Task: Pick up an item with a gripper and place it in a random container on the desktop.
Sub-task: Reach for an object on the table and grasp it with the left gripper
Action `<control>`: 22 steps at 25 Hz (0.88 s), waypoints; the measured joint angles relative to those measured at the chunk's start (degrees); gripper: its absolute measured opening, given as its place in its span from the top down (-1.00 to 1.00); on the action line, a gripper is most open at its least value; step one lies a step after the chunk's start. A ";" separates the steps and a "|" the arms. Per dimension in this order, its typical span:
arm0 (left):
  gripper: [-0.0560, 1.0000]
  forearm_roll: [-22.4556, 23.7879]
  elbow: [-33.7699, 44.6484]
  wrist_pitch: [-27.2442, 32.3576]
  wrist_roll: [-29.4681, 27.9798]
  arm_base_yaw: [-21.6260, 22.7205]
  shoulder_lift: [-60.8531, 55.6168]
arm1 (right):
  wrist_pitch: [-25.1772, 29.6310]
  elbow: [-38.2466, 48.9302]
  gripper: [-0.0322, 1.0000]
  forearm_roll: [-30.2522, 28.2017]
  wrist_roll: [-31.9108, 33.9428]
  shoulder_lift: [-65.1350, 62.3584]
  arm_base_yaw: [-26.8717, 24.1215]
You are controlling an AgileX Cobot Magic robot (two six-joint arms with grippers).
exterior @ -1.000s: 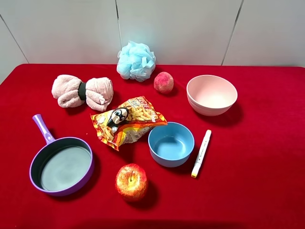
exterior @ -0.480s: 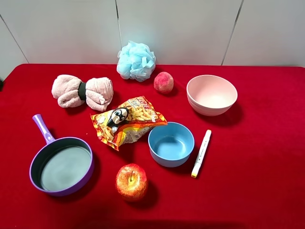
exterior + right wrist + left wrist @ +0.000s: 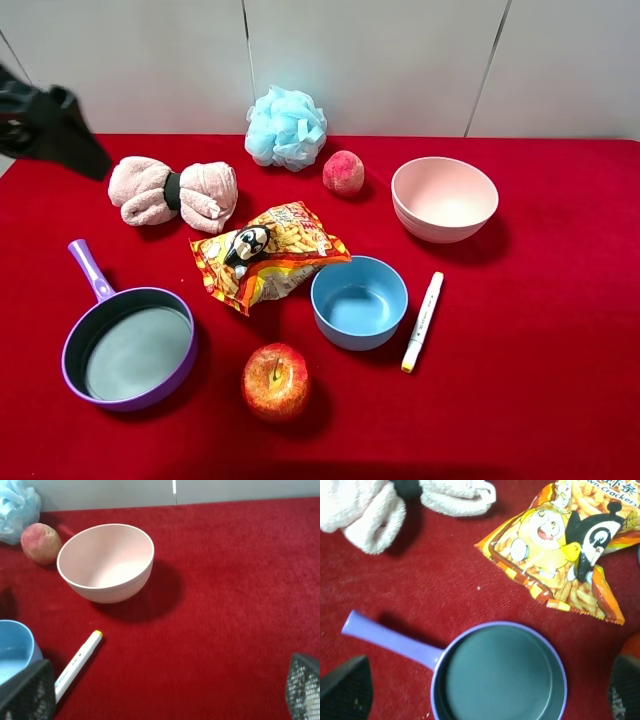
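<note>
The left arm [image 3: 55, 130] is swinging into the high view at ten o'clock — absent a moment ago, blurred, probably heading for the bag [image 3: 268, 255]. The left gripper [image 3: 482, 689] is hanging empty, jaws apart, above the pan [image 3: 150, 400]; the bag is lying untouched on the cloth [image 3: 560, 330] at the pan's two o'clock.

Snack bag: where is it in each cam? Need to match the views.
Exterior high: snack bag sits mid-table, between the towel roll and the blue bowl.
Left wrist: snack bag lies flat next to the purple pan, not touching it.
Right wrist: not in view; only the blue bowl's edge shows.
Shared landmark: purple pan, seen in the exterior high and left wrist views.
</note>
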 joint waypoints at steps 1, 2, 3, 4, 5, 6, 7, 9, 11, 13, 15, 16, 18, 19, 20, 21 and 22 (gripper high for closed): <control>-0.86 -0.06 -1.01 0.00 0.00 -0.43 1.56 | 0.00 0.00 -0.40 0.00 0.00 0.00 0.00; -0.86 -0.06 -2.01 0.00 0.00 -0.62 3.05 | 0.00 0.00 -0.40 0.00 0.00 0.00 0.00; -0.86 -0.18 -3.06 0.00 0.00 -0.74 4.46 | 0.00 0.00 -0.40 0.00 0.00 0.00 0.00; -0.86 -0.32 -3.94 0.05 0.00 -0.81 5.57 | 0.00 0.00 -0.40 0.00 0.00 0.00 0.00; -0.86 -0.53 -5.06 0.05 0.05 -0.81 6.85 | 0.00 0.00 -0.40 0.00 0.00 0.00 0.00; -0.86 -0.78 -7.34 0.25 0.13 -0.81 9.20 | 0.00 0.00 -0.40 0.00 0.00 0.00 0.00; -0.86 -1.08 -8.66 0.32 0.17 -0.81 10.48 | 0.00 0.00 -0.40 0.00 0.00 0.00 0.00; -0.86 -1.51 -11.35 0.73 0.17 -0.81 12.96 | 0.00 0.00 -0.40 0.00 0.00 0.00 0.00; -0.86 -1.97 -13.75 1.18 0.49 -0.81 15.20 | 0.00 0.00 -0.40 0.00 0.00 0.00 0.00; -0.86 -2.79 -15.82 1.71 1.34 -0.81 17.36 | 0.00 0.00 -0.40 0.00 0.00 0.00 0.00; -0.86 -4.41 -17.50 2.20 2.49 -0.81 19.59 | 0.00 0.00 -0.40 0.00 0.00 0.00 0.00; -0.86 -5.14 -18.12 2.48 2.90 -0.81 20.62 | 0.00 0.00 -0.40 0.00 0.00 0.00 0.00; -0.86 -6.42 -18.94 2.62 3.83 -1.35 22.32 | 0.00 0.00 -0.40 0.00 0.00 0.00 0.00; -0.85 -6.48 -19.07 2.47 4.21 -1.88 23.17 | 0.00 0.00 -0.40 0.00 0.00 0.00 0.00; -0.85 -6.48 -19.07 2.43 4.44 -2.68 23.89 | 0.00 0.00 -0.40 0.04 0.00 0.00 0.00; -0.85 -6.38 -19.07 2.37 4.56 -3.66 24.79 | 0.00 0.00 -0.40 0.04 0.00 0.00 0.00; -0.85 -5.90 -19.07 2.32 4.64 -4.79 25.67 | 0.00 0.00 -0.40 0.04 0.00 0.00 0.00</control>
